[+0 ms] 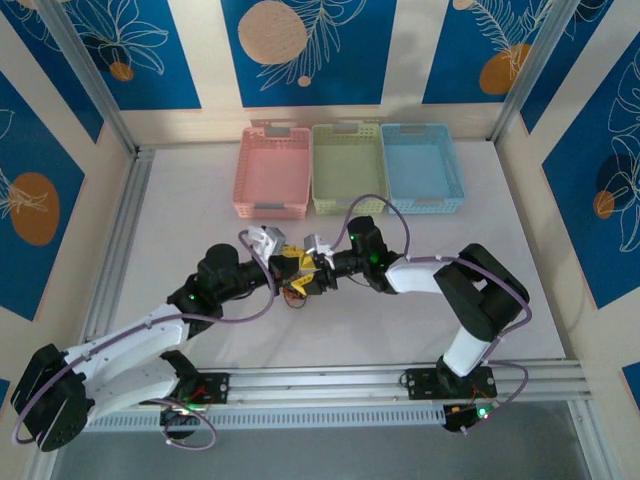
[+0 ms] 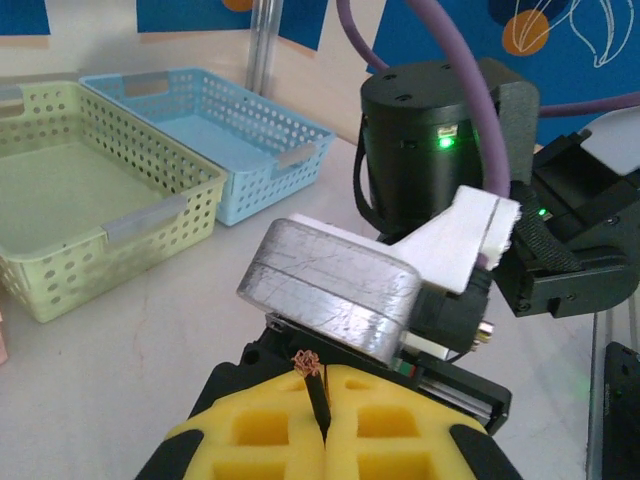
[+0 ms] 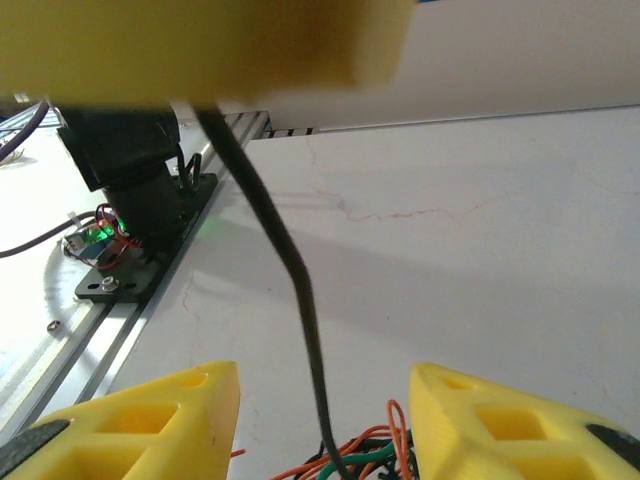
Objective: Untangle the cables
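My left gripper is shut on the end of a thin black cable, whose frayed copper tip sticks out above the yellow pads. In the right wrist view that black cable hangs from the left gripper's yellow pad down into a tangle of orange, green and black cables on the table. My right gripper is open. The black cable passes between its yellow fingers and touches neither. From above, both grippers meet at mid-table, left gripper and right gripper, just over the tangle.
Three baskets stand in a row at the back: pink, green, blue. The right arm's wrist sits close in front of my left gripper. The left arm's base and an aluminium rail line the near edge.
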Controlling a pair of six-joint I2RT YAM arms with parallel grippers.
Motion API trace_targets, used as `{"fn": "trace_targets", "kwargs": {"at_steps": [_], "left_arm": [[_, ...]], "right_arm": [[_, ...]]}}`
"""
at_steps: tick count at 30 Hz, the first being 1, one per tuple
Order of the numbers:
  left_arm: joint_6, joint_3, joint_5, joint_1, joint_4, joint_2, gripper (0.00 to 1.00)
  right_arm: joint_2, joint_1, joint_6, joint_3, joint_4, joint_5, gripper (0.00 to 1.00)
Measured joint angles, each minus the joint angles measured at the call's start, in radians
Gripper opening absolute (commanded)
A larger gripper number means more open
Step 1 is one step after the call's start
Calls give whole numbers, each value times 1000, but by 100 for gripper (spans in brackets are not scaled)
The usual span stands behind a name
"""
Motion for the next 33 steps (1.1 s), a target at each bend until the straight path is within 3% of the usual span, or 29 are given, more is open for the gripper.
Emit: {"fn": "trace_targets", "kwargs": {"at_steps": [7, 8, 10, 11, 14, 15, 23, 33], "left_arm": [[-10, -6, 10, 0, 11, -6, 0], [-12, -7, 11, 0, 11, -6, 9], [-13, -8, 10, 0, 15, -6, 47], [-14, -8, 9, 0, 18, -7, 61], [-19, -11, -26, 0, 18, -19, 89], [-19, -11, -55, 0, 14, -25, 94], [-9, 10, -303, 0, -97, 3, 93], [14, 154, -233, 0, -224, 246, 90]], "right_arm": [[5, 0, -17, 16, -30, -3, 11], [5, -2, -16, 16, -26, -1, 7], [4, -11, 0, 5, 3, 9, 0], [0, -20, 18, -9, 34, 12, 0], [-8, -77, 94, -69, 146, 37, 0], [-8, -102, 126, -87, 182, 50, 0], [-8, -199, 298, -89, 227, 166, 0], [11, -256, 407, -64, 212, 219, 0]]}}
